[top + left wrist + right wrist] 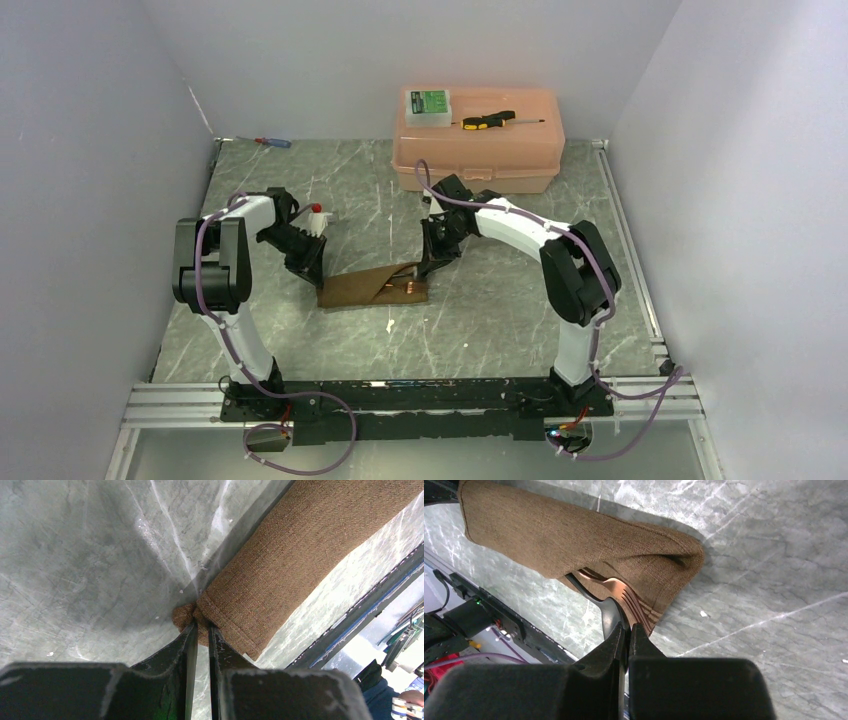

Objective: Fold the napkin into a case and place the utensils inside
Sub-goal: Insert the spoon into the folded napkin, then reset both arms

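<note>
Pinching the limp brown cloth case by its corner in my left gripper, I am clamping my right gripper on the black spoon at its bowl — stiff, probably slick.

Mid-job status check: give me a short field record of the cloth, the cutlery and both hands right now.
cloth: brown woven cloth pouch, folded, lying on grey marbled table
left hand: shut on the pouch's bunched corner
right hand: shut on black spoon at its bowl
cutlery: black spoon and copper fork, handles hidden inside pouch, heads sticking out
</note>
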Tool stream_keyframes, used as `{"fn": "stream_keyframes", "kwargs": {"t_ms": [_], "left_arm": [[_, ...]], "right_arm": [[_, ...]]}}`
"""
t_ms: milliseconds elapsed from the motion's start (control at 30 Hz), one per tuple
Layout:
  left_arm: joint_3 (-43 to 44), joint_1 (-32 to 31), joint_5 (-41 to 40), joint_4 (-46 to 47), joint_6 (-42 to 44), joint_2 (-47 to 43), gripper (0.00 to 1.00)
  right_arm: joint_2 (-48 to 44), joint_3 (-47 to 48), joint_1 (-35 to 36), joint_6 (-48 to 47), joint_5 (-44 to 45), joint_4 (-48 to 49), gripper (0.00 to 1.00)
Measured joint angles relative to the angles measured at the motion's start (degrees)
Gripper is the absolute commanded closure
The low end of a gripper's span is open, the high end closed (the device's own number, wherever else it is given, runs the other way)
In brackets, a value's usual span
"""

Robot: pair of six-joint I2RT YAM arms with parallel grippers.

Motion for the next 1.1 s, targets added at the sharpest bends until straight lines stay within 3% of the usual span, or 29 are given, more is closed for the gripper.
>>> {"fn": "stream_keyframes", "kwargs": {"t_ms": [300,567,667,767,800,833,867,1067,1100], "left_arm": [[0.0,0.0,0.0,0.0,0.1,0.0,0.81],[0.0,0.0,0.0,0.0,0.2,0.0,0.79],[0.0,0.0,0.0,0.0,0.1,0.0,0.65],[0.0,0.0,0.1,-0.2,0.0,0.0,0.49],[0.0,0.0,0.3,-0.5,-0.1,-0.1,0.35],[0.0,0.0,0.5,-0.8,-0.3,-0.2,0.1],[0.1,0.0,1.1,-1.4,-0.5,-0.3,0.05],[1.8,1.3,1.0,-3.8,-0.1,-1.6,0.05],[2.4,1.8,0.8,-4.2,0.0,-1.6,0.04]], "right_arm": [[3.5,1.8,1.1,1.1,-1.2,1.8,0.99],[4.1,1.8,2.1,3.0,-1.0,3.1,0.52],[4.1,1.8,2.4,3.3,-0.3,3.3,0.39],[4.0,1.8,2.6,3.0,1.1,3.2,0.32],[3.8,1.8,2.6,3.0,1.8,3.0,0.3],[3.5,1.8,2.6,2.9,2.5,2.7,0.27],[2.8,1.7,2.5,2.7,3.2,2.4,0.26],[-4.7,0.0,0.9,0.9,6.6,-0.2,0.22],[-6.7,-0.7,0.0,0.6,6.9,-0.2,0.1]]}}
